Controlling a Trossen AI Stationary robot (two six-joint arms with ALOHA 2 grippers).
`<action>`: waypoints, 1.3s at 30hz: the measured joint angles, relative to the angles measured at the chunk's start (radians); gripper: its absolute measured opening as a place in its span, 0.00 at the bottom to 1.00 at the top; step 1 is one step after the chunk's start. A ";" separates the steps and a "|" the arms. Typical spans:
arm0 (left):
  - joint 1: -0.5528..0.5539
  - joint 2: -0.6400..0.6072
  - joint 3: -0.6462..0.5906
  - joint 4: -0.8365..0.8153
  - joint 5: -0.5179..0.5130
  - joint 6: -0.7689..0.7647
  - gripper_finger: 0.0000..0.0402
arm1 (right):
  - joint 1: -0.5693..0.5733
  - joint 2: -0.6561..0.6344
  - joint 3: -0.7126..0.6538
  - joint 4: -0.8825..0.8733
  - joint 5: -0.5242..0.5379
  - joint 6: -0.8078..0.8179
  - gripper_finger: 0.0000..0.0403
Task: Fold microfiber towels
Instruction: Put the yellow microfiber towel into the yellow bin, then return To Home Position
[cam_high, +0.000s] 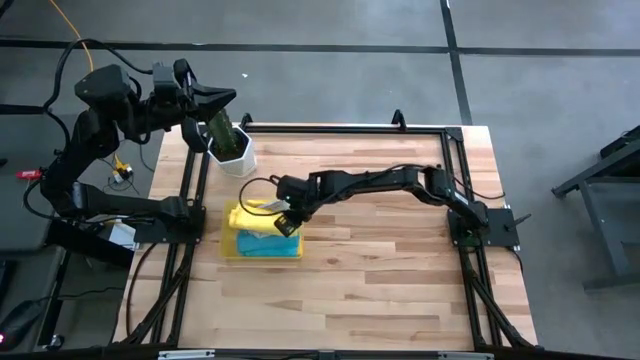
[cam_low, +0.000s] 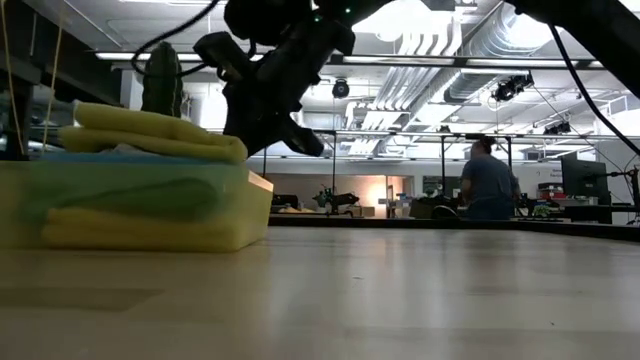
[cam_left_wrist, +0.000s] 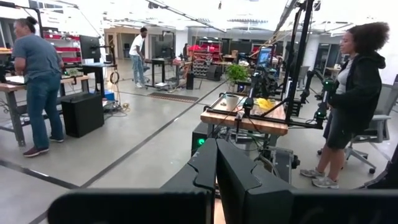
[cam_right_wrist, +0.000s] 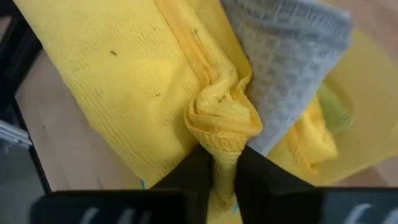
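we see the right gripper (cam_right_wrist: 225, 163) pinching a bunched fold of the yellow towel (cam_right_wrist: 124, 81); left gripper (cam_left_wrist: 216, 163) closed, empty.

From where I stand, nothing can be read anywhere here, not a word, label, brand, number or sign, neither on the table, the towels and the arms nor on the benches and screens in the room beyond.
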 joint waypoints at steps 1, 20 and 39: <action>0.000 0.000 0.000 0.000 0.000 0.000 0.00 | -0.005 0.000 0.000 0.008 -0.001 -0.003 0.13; -0.038 -0.058 -0.144 -0.068 0.012 0.043 0.00 | -0.127 -0.306 -0.174 -0.197 0.045 -0.585 0.52; -0.418 -0.485 -1.208 0.760 -0.275 -0.245 0.00 | -0.196 -1.118 -1.013 0.364 0.049 -0.437 0.43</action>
